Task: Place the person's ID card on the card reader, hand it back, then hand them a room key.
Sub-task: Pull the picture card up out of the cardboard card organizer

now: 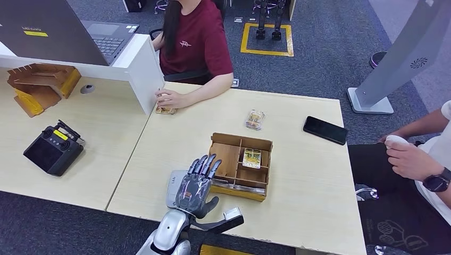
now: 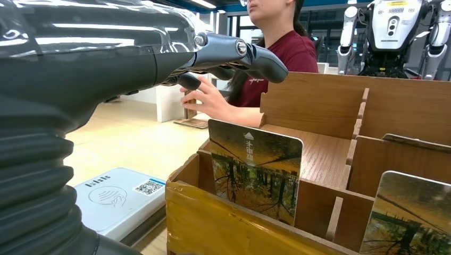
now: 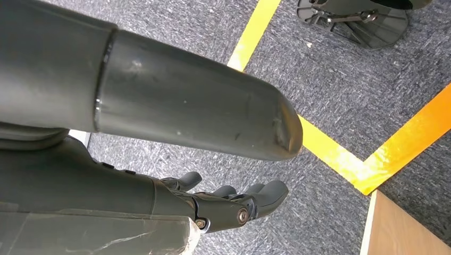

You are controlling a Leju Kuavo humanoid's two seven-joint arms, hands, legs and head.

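Left hand (image 1: 197, 186) raised over the pale wooden tabletop (image 1: 303, 175), fingers spread, holding nothing.

Hovering above the flat grey card reader (image 1: 173, 189) near the front edge, just beside the open wooden compartment box (image 1: 240, 166). Inside the box, a yellow-green picture-printed room key card (image 1: 251, 158) in a middle compartment; more such cards upright near the front wall in the left wrist view. Across the tabletop, a person in a dark red shirt (image 1: 194, 40) resting a hand (image 1: 169, 99) on a small card (image 1: 166, 110), seemingly the ID card, beside a white divider (image 1: 142, 66). Further off, a wrapped card (image 1: 255, 119) and a black phone (image 1: 325, 130). Right hand (image 3: 234, 204) hanging over grey carpet, fingers loosely curled, nothing held.
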